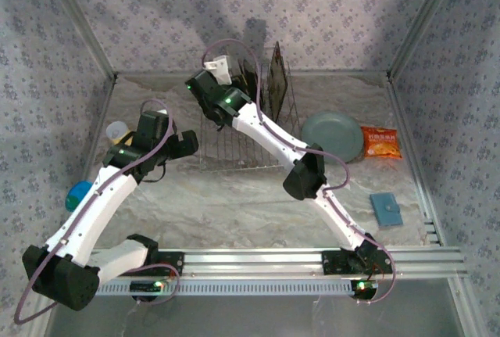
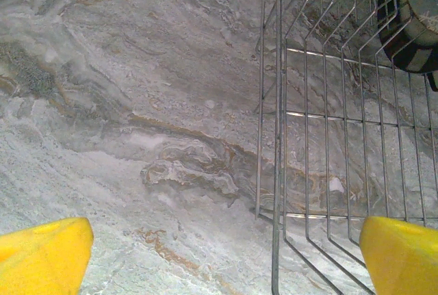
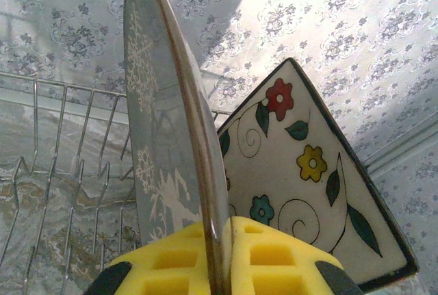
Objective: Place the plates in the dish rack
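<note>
Plate [image 3: 159, 137] (round, glossy, deer-printed) pinched edgewise in right end effector [image 3: 220, 244].

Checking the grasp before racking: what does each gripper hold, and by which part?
The right gripper pinches the grey deer plate by its rim, between its yellow pads. The left gripper is open, holding nothing.

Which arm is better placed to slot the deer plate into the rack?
Right. The right claw is shut on the deer plate, held upright at the dish rack beside the square plate. The left claw is open and empty.
</note>
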Controlling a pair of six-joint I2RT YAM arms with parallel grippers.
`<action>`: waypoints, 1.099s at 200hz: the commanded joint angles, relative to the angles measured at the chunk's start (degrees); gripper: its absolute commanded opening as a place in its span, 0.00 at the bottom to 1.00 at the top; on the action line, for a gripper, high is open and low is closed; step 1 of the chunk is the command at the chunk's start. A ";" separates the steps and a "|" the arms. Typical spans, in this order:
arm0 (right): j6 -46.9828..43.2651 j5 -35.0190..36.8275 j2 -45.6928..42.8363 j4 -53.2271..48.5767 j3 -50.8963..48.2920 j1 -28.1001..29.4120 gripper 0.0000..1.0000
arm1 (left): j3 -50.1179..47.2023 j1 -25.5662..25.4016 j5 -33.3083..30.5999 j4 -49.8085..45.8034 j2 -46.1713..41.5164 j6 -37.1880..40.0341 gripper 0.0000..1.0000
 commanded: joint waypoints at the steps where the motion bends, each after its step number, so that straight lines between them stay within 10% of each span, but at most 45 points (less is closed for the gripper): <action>1: 2.21 3.58 -0.57 2.33 3.42 -0.82 0.00 | 0.87 0.55 0.76 -1.14 -0.13 0.95 0.99; 220: 8.79 4.84 -0.19 -0.14 3.42 -1.31 0.00 | 1.38 1.38 1.99 -1.04 0.82 2.32 0.99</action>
